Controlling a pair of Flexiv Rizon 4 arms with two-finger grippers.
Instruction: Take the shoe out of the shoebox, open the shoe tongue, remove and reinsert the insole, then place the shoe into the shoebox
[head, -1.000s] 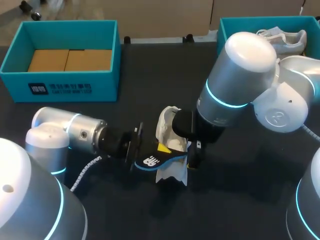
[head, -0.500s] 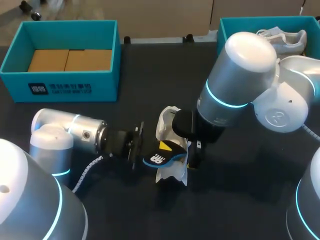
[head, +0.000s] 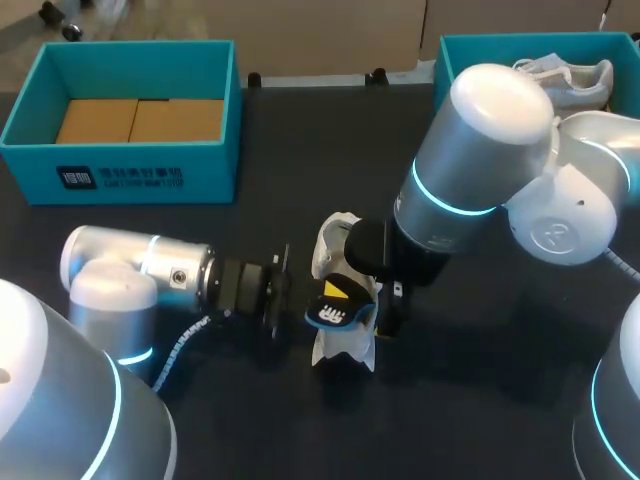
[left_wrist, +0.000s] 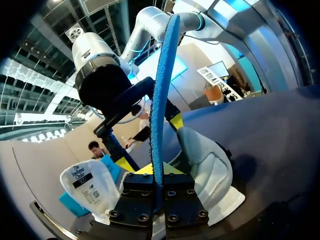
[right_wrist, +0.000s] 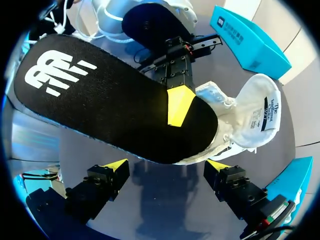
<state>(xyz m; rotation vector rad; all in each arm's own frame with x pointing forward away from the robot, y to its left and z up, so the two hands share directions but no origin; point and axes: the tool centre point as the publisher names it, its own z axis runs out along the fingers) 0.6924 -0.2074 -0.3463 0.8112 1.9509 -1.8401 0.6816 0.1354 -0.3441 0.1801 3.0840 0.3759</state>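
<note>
A white shoe (head: 343, 348) lies mid-table with its tongue (right_wrist: 260, 112) pulled open. My left gripper (head: 318, 304) is shut on the toe end of a black insole (head: 333, 312) with a blue underside, holding it just over the shoe's opening. In the left wrist view the insole (left_wrist: 160, 100) stands edge-on from between my left gripper's (left_wrist: 159, 172) fingers, with the shoe (left_wrist: 207, 167) just beyond. My right gripper (head: 378, 300) hangs over the shoe, open. In its view the right gripper (right_wrist: 167, 167) has the insole (right_wrist: 100, 100) ahead of it, untouched, and the shoe (right_wrist: 235, 120) behind that.
A teal shoebox (head: 130, 175) with brown cardboard inside stands at the back left. A second teal box (head: 450, 50) at the back right holds another pale shoe (head: 570, 82). Dark tabletop (head: 300, 420) lies in front of the shoe.
My left gripper has carried the insole to the right, over the shoe's opening, and the insole has turned more end-on. The right arm and the shoe have stayed put.
</note>
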